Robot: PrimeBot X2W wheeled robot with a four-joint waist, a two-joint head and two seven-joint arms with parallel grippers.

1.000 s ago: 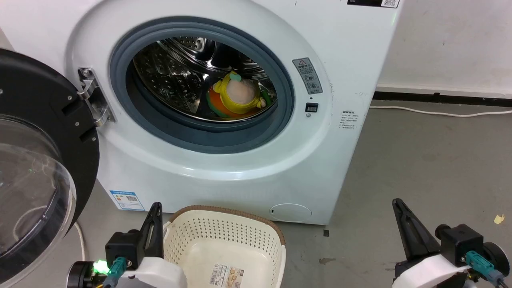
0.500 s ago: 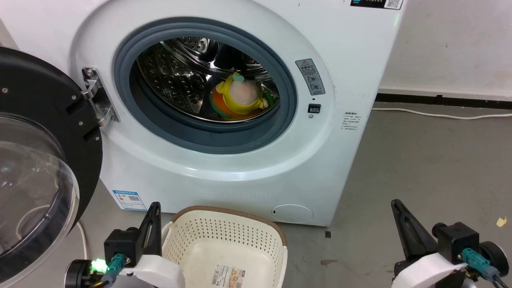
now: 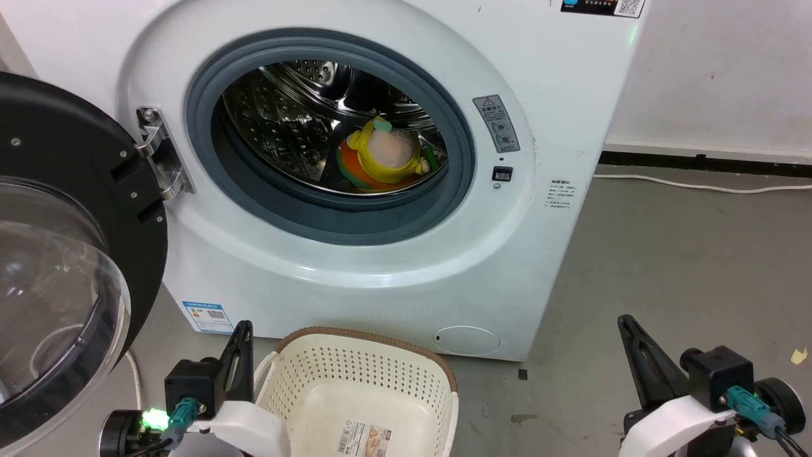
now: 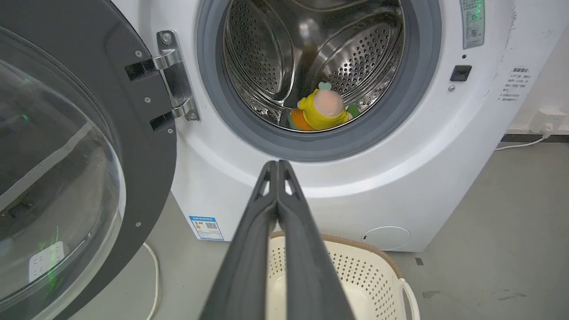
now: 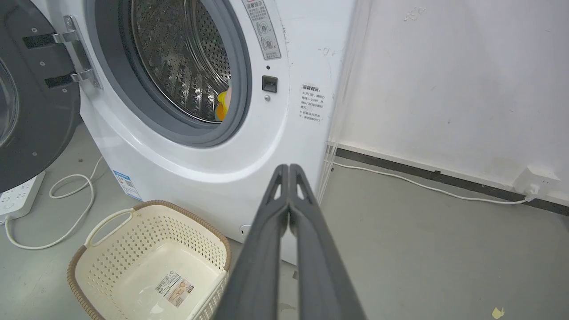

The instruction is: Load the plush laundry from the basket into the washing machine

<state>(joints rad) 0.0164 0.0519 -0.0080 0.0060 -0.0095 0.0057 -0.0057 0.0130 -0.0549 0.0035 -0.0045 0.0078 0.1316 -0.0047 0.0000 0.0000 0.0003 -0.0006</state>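
The yellow plush laundry with its peach face lies inside the steel drum of the white washing machine, whose black-rimmed glass door hangs open at the left. In the left wrist view the plush laundry sits low in the drum. The cream basket stands on the floor before the washer, holding nothing but its label sticker. My left gripper is shut beside the basket's left rim. My right gripper is shut over the floor at the lower right. Both grippers hold nothing.
A white cable runs along the grey floor by the wall at the right. A white power strip and a looped cord lie on the floor below the open door. A yellow scrap lies at far right.
The whole head view has drifted slightly right and down, so the camera moved. Both grippers have stayed at about the same height in the picture. The plush and basket stay put.
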